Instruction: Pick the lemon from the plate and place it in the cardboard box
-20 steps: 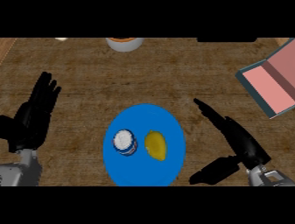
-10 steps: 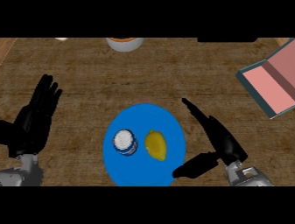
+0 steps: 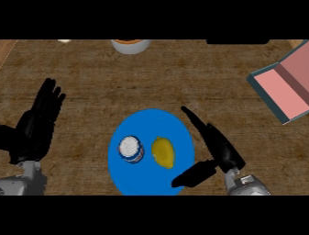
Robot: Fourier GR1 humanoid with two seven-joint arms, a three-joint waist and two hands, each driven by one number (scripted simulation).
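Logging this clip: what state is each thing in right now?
Lemon: lying on the plate, not held.
Small tub: upright on the plate.
Plate: flat on the counter.
Box: open.
Left hand: open, resting at left.
Right hand: open, beside the lemon.

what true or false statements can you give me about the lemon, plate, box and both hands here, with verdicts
1. The lemon lies on the blue plate. True.
2. The right hand is curled round the lemon. False: its fingers are straight, beside the lemon over the plate's right edge.
3. The cardboard box lies open at the far right. True.
4. The lemon is alone on the plate. False: a small round white object lies to its left.
5. The left hand covers the plate. False: it is open, left of the plate.
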